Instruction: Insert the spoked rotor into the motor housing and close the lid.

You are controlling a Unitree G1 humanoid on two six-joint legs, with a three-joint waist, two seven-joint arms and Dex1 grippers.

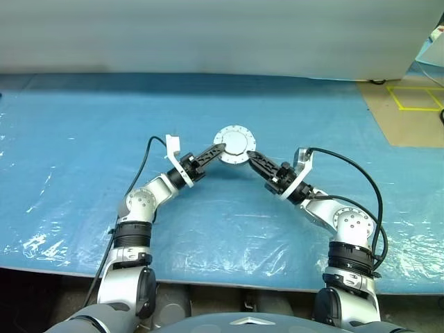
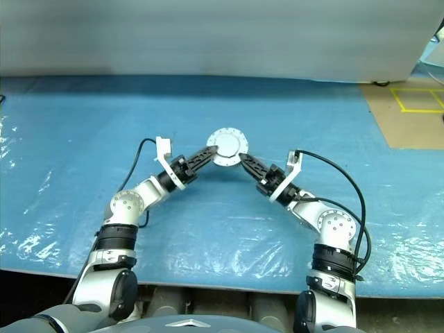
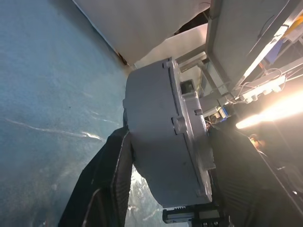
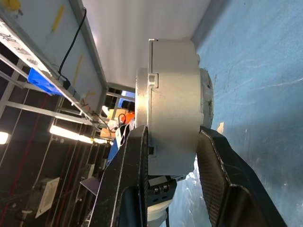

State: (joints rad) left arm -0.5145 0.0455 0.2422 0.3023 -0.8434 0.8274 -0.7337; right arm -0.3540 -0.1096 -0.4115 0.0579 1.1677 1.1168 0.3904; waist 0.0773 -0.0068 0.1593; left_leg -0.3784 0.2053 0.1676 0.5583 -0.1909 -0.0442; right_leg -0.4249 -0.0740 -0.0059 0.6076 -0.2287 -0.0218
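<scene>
The motor housing, a short round silver-grey cylinder, hangs above the blue table between both arms. Its upward face is a pale flanged disc with small holes round the rim; I cannot tell whether that is the lid. My left gripper is closing on it from the left. In the left wrist view its black fingers stand open on either side of the housing. My right gripper is shut on it from the right, its fingers clamping the housing across its thickness. The spoked rotor is out of view.
The blue plastic-covered table spreads wide on both sides and ends at a front edge near me. A pale wall runs along the back. At the far right lies brown floor with yellow tape. Black cables loop from both wrists.
</scene>
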